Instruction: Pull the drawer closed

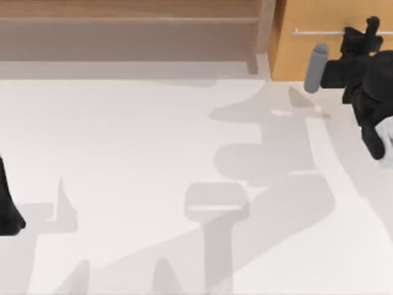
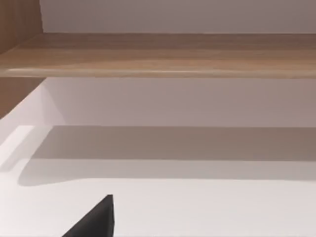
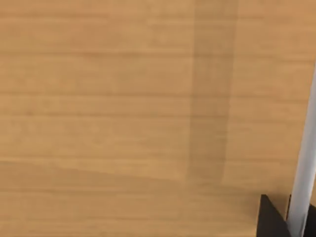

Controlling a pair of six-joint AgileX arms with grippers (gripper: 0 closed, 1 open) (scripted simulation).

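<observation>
Right end effector reaches onto the drawer handle — grip state unclear.

Rendered simulation, plain white table, wooden shelf unit

Bench: white, flat surface spanning the top view, crossed by several soft grey shadows.

Shelf unit: darker brown wood, standing along the far edge of the bench, from the left side to past the middle. One horizontal board with a pale back wall behind it; an upright side panel closes its right end. The space under the board lies in shade, and a band of shadow falls on the bench before it.
</observation>
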